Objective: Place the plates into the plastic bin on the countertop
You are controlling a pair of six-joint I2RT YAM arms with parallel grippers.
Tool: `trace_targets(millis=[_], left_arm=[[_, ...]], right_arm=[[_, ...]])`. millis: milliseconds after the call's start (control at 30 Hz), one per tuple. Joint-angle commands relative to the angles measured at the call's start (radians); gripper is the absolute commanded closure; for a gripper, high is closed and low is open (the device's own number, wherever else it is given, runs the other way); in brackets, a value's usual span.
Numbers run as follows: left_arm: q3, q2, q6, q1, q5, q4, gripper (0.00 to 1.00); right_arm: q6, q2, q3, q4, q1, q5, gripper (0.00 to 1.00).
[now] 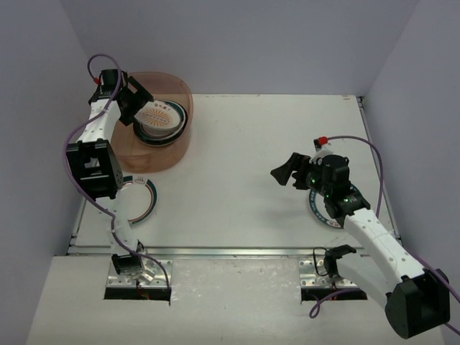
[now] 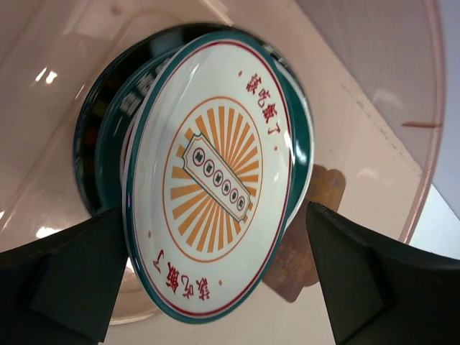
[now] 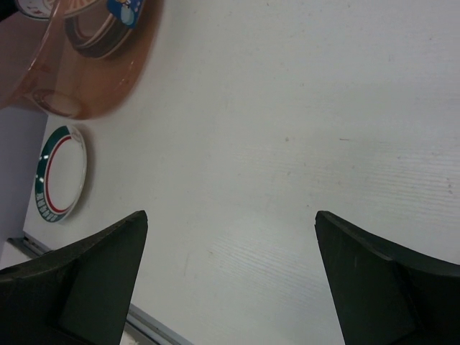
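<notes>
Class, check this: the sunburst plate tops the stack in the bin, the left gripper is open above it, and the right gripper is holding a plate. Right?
Not quite. The right gripper holds nothing: the right wrist view shows it open over bare countertop. The rest stands: the sunburst plate tops the stack in the bin, with the left gripper open above it.

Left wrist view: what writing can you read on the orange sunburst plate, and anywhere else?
"該吃飯了", likely; red, printed twice on the round white plate with the orange sunburst, seen rotated.
Characters in its central banner: too small to read.
White marks on the teal-rimmed white plate on the countertop: blurred.
</notes>
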Motion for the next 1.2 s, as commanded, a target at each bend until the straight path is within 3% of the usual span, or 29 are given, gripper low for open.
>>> trace_targets(millis=[0,133,500,700,800,833,933,1033,1167], left_arm=[[0.204,0.136,0.057,-0.036,0.023,-0.112,0.0],[0.191,0.132,0.041,-0.041,-0.025,-0.131,0.0],[0.103,-0.104,0.062,-0.048,-0.241,-0.129,0.0],[0.111,-0.187,0.072,-0.07,-0.235,-0.134,0.0],[0.046,-0.302,0.109,-0.173,-0.233,-0.054,0.0],[-0.001,-0.37,0.139,-0.282,-0.227,-0.018,0.0],[-0.084,-0.449,0.143,-0.437,-0.197,0.063,0.0],[-0.239,-0.51,0.121,-0.623,-0.144,0.196,0.0],[-0.408,-0.438,0.038,-0.733,0.095,0.43,0.0]], right_arm=[[-0.052,-0.018,0.058,-0.043,0.0,0.076,0.01],[-0.083,-0.042,0.087,-0.096,-0.001,0.109,0.01],[-0.1,-0.088,0.119,-0.147,-0.001,0.122,0.01],[-0.112,-0.097,0.141,-0.183,-0.001,0.162,0.01],[-0.105,-0.123,0.147,-0.189,-0.001,0.186,0.01],[-0.095,-0.149,0.164,-0.211,-0.001,0.187,0.01],[-0.1,-0.186,0.207,-0.274,-0.001,0.202,0.01],[-0.094,-0.247,0.269,-0.405,-0.001,0.331,0.01],[-0.118,-0.41,0.317,-0.552,-0.001,0.477,0.01]])
